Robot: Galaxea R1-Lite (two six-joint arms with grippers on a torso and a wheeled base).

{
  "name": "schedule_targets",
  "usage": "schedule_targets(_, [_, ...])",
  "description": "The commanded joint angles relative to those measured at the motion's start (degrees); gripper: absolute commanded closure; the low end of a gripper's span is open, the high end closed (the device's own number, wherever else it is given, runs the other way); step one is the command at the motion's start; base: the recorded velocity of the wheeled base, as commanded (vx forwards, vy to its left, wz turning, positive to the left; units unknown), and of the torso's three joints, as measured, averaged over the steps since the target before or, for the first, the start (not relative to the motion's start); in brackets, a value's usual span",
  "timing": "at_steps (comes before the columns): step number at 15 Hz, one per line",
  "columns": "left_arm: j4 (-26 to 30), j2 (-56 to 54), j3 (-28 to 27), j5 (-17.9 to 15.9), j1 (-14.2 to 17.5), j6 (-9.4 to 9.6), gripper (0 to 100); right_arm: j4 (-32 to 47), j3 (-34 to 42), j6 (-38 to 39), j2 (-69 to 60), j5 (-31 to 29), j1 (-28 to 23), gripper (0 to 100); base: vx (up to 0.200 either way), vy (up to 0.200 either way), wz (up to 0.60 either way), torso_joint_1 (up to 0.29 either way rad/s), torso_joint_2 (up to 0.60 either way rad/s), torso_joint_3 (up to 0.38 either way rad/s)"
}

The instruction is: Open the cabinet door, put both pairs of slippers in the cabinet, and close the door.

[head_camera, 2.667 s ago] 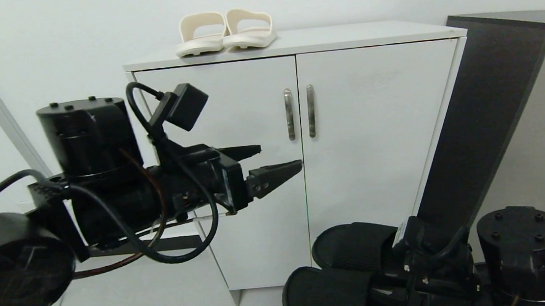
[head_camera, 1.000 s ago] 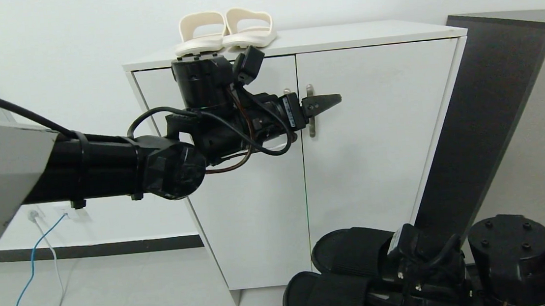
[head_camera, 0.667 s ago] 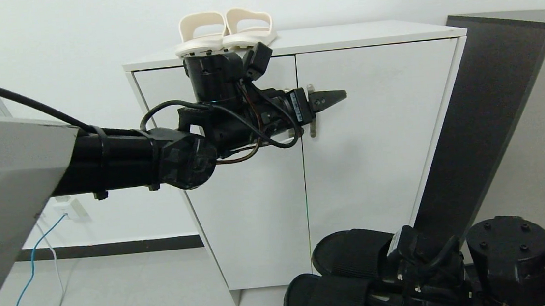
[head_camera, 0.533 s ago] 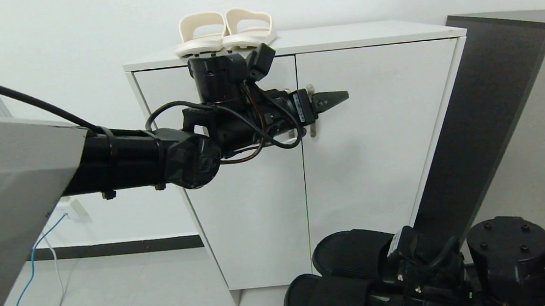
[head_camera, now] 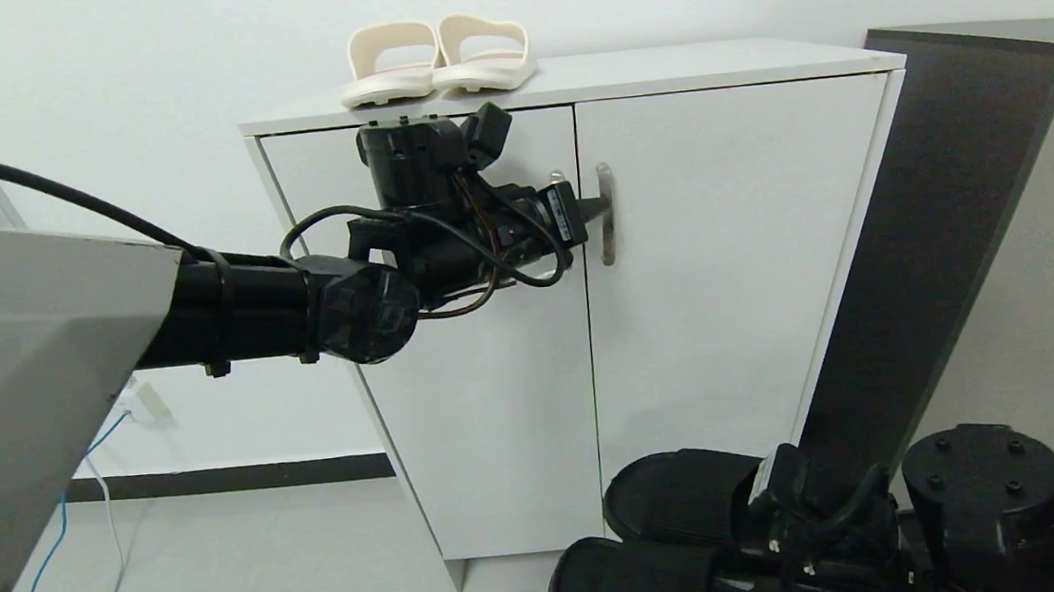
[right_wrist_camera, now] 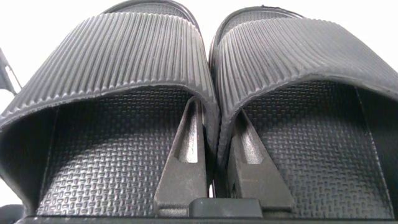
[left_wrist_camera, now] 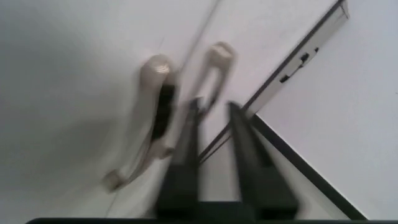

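Cabinet door (head_camera: 734, 268) on the right is shut, and the pull that should open it looks easy to spoil: the left gripper (head_camera: 594, 206) meets the door's handle (head_camera: 608, 217) only at its tips, so if it closes that shallow and the arm draws straight back instead of along the hinge's arc, I judge the fingers (left_wrist_camera: 249, 155) would slide off the smooth bar; the neighbouring handle (left_wrist_camera: 152, 118) of the left door (head_camera: 490, 414) lies just beside one finger, and a catch on it could drag the wrong door. In the left wrist view the two fingers stand apart with a narrow gap, the right door's handle running into that gap at the tips; I cannot tell from it whether either finger presses on the metal, and I take the grip as not clamped. Outward from there, both doors lie flush with the cabinet (head_camera: 755, 61) front, and the cream slippers (head_camera: 435, 61) sit side by side on its top, above the gripper. Low and to the right, well apart from the handles, the right gripper (right_wrist_camera: 219, 158) is closed on the black slippers (right_wrist_camera: 143, 68), one finger inside each shoe, pinching the two inner walls together. A wide door swing could strike that pair, since it hangs before the right door's lower part.
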Motion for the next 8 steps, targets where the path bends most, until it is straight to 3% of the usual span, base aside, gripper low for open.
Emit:
schedule_targets(1, [-0.3,-2.1,2.8,-0.2,-0.3,0.1,100,-0.1,0.6,0.0,-0.1,0.1,0.6,100,0.0,0.0,0.0,0.0,0.0,0.0])
schedule_targets(4, [-1.7,-7.9,11.6,-1.2,-1.7,2.13,100,-2.8,2.4,-0.9,-0.2,0.3,1.5,100,0.0,0.0,0.0,0.0,0.0,0.0])
schedule_targets(8, [-5.8,-13.9,20.6,-1.1,-3.2,2.21,100,-3.4,3.2,-2.0,0.0,0.4,1.8,100,0.0,0.0,0.0,0.0,0.0,0.0])
